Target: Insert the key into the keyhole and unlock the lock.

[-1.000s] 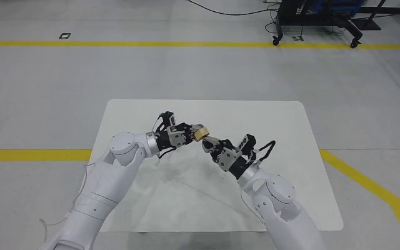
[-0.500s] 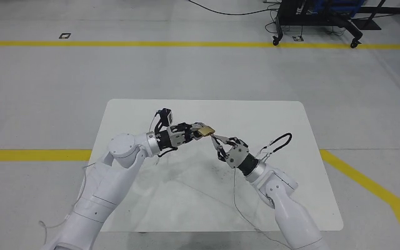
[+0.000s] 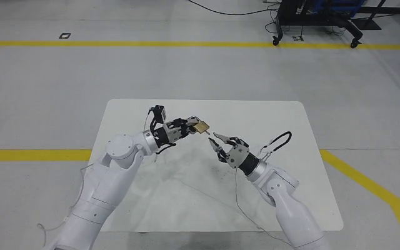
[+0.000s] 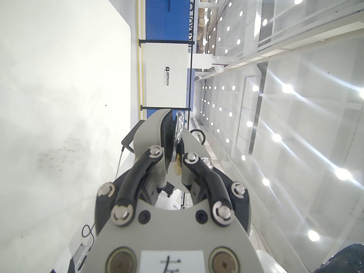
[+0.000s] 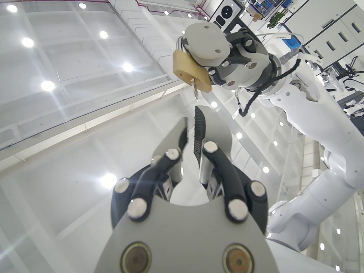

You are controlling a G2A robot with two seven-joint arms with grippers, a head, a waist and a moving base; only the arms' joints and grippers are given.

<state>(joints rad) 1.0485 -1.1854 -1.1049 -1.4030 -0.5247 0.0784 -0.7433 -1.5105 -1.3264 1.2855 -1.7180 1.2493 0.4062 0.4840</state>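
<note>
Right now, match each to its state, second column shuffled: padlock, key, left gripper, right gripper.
Things:
1. padlock
2. key
3. left gripper
4. right gripper

States:
A. jaws apart, holding nothing
B. brass-coloured, held aloft
C. jaws shut on the padlock
D. inserted in the padlock, free of either gripper

Pairs: 1-B, 2-D, 3-C, 4-A

A white, round-cornered worktop (image 3: 275, 119) stands on a grey floor (image 3: 187, 69) crossed by yellow lines (image 3: 125, 43). Beyond it are a black wheeled metal frame (image 3: 319, 22), a loose black cable (image 3: 219, 11) and a small dark square floor plate (image 3: 64, 35).
</note>
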